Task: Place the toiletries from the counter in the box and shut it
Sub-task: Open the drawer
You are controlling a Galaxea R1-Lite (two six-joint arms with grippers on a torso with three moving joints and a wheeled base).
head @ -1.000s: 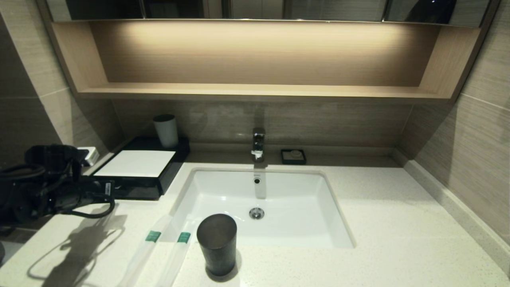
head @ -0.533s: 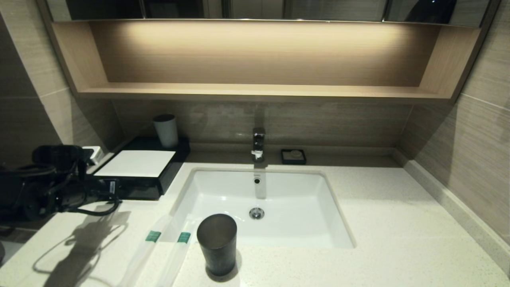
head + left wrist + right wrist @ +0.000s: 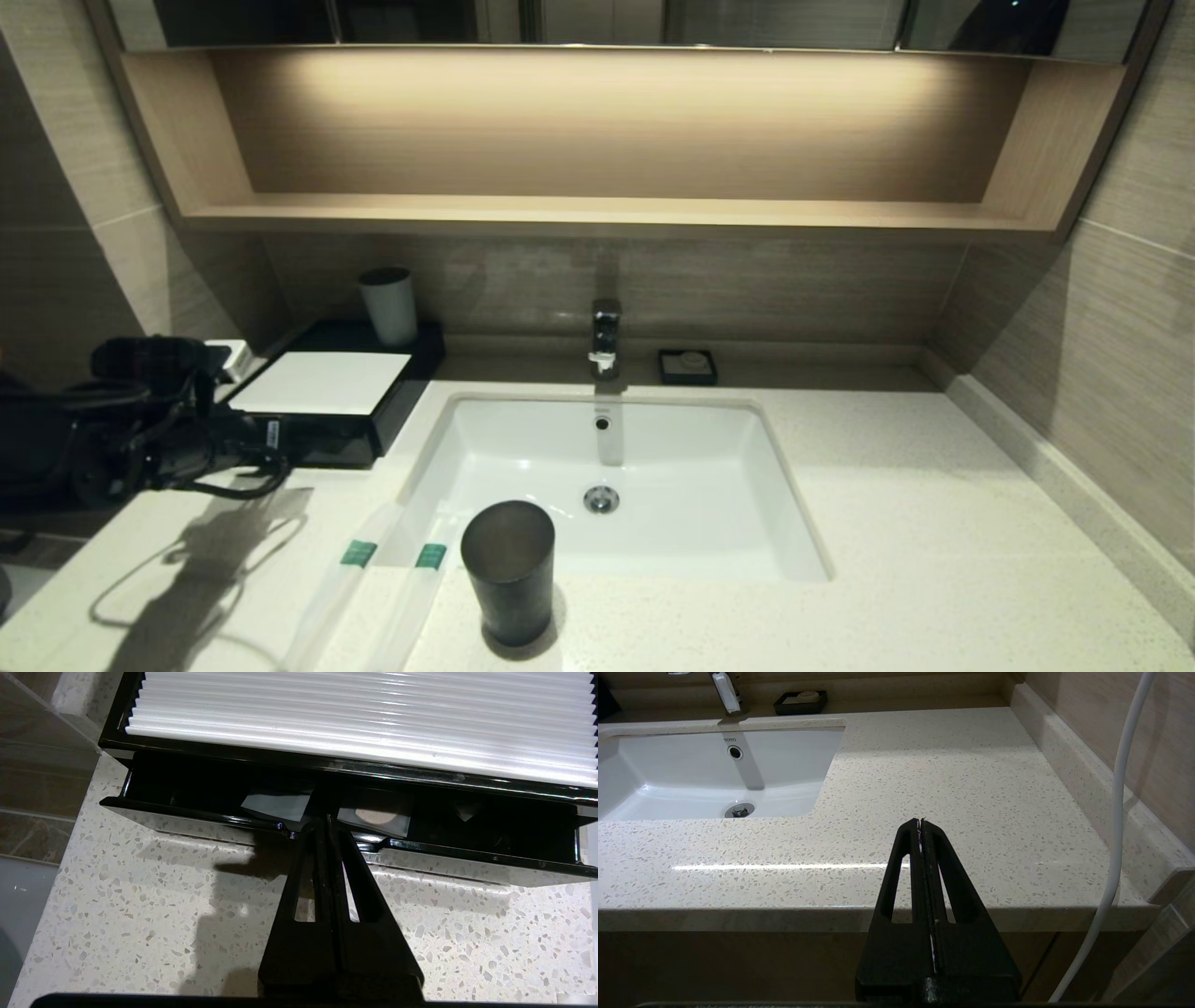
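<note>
Two long translucent toiletries packets with green bands lie side by side on the counter point(image 3: 934, 523) at the front left, one point(image 3: 344, 574) left of the other point(image 3: 417, 583). The black box point(image 3: 411, 359) with its white top panel point(image 3: 355, 714) sits at the back left. Its front drawer point(image 3: 187, 816) stands slightly open, with small pale packets point(image 3: 275, 807) inside. My left gripper point(image 3: 324, 822) is shut with nothing between the fingers, its tips at the notch in the middle of the drawer's front rim. My right gripper point(image 3: 921, 821) is shut and hangs at the counter's front edge on the right, out of the head view.
A dark tapered cup point(image 3: 509, 569) stands just right of the packets, at the basin's point(image 3: 672, 485) front rim. A white cup point(image 3: 389, 306) stands on the box's back. The faucet point(image 3: 605, 336) and a small black soap dish point(image 3: 687, 366) sit by the back wall. A white cable point(image 3: 1120, 812) hangs beside the right gripper.
My left arm has crept to the right and a little farther in, toward the box's front. The packets and the cup have not moved.
</note>
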